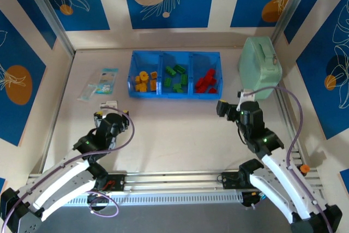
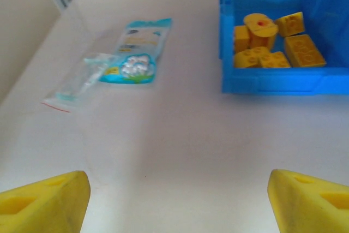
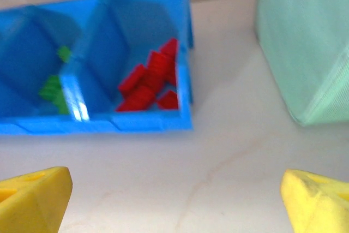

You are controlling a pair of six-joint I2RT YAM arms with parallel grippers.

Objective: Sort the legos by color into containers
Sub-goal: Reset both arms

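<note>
Top external shows three containers (image 1: 174,95) of legos (image 1: 176,77); left gripper (image 2: 174,200), right gripper (image 3: 174,197) spread wide.

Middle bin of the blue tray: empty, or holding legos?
Holding legos: several green bricks lie inside the middle bin; top view shows no other colour there.

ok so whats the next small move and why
Probably just ease both arms back to rest. Every brick I can see already lies in the translucent blue three-bin tray: yellow-orange bricks left, green bricks middle, red bricks right. The left tool and right tool are open and hold nothing.
</note>
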